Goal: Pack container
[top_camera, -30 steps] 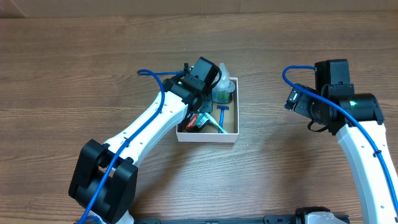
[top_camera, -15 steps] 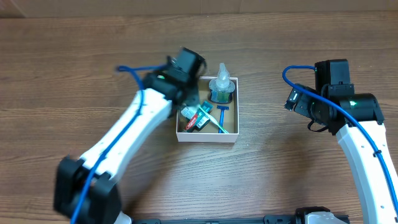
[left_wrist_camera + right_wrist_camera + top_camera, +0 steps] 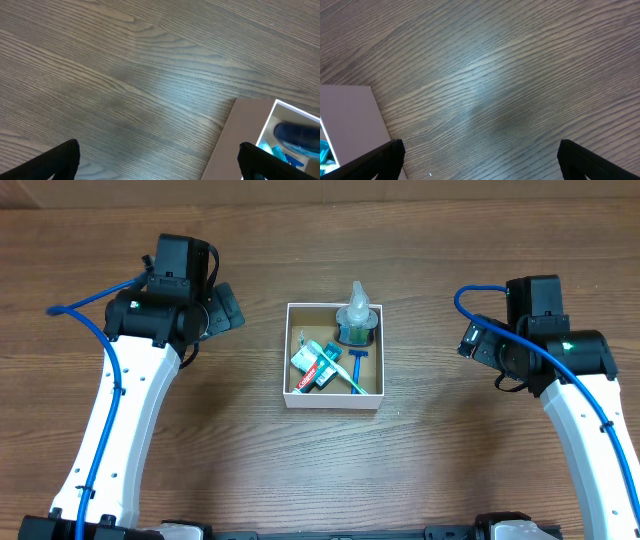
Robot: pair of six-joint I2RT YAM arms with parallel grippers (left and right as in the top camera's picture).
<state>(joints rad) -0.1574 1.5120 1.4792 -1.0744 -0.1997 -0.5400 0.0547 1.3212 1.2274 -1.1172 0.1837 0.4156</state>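
Sitting mid-table on the wood table (image 3: pixel 450 470), the container (image 3: pixel 333 401) held a clear bottle (image 3: pixel 357 315) in its far right corner, a toothpaste tube (image 3: pixel 318 367) and a blue razor (image 3: pixel 358 361). The left gripper (image 3: pixel 160 162) hung off to its left, jaws spread wide, gripping nothing. The right gripper (image 3: pixel 480 160), off to its right, was likewise agape and empty. Each wrist view cut off all but one container corner, and only dark fingertips showed.
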